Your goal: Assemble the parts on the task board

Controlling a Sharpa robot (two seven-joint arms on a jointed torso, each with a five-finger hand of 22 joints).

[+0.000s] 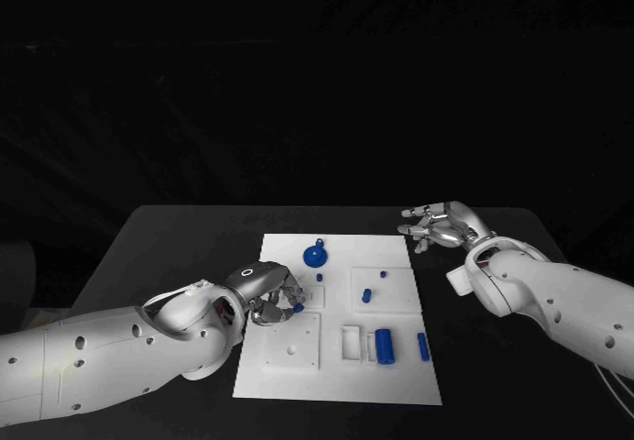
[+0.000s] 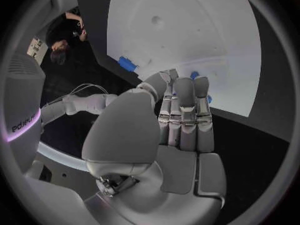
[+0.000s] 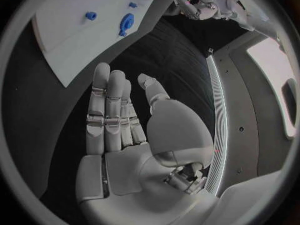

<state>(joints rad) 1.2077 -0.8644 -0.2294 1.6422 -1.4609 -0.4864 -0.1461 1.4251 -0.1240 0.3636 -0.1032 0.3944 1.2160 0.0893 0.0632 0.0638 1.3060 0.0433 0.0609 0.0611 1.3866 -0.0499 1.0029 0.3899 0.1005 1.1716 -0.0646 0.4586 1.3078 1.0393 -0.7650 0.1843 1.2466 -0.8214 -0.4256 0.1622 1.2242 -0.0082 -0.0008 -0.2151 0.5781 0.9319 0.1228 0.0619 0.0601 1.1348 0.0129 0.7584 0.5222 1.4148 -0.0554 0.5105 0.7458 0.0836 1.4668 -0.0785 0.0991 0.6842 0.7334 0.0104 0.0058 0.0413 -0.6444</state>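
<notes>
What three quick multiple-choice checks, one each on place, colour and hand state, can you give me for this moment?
1. Where is the left hand?
A. Over the task board's left side
B. Off the table
C. On the board's far right corner

2. What colour are the parts, such as the round part?
A. Red
B. Blue
C. Green

3. What state is the right hand in?
A. Holding a part
B. Pressing on the board
C. Open, holding nothing

Answers:
1 A: the head view shows it over the board's left side.
2 B: every piece is blue.
3 C: its fingers are spread, beside the board.
</notes>
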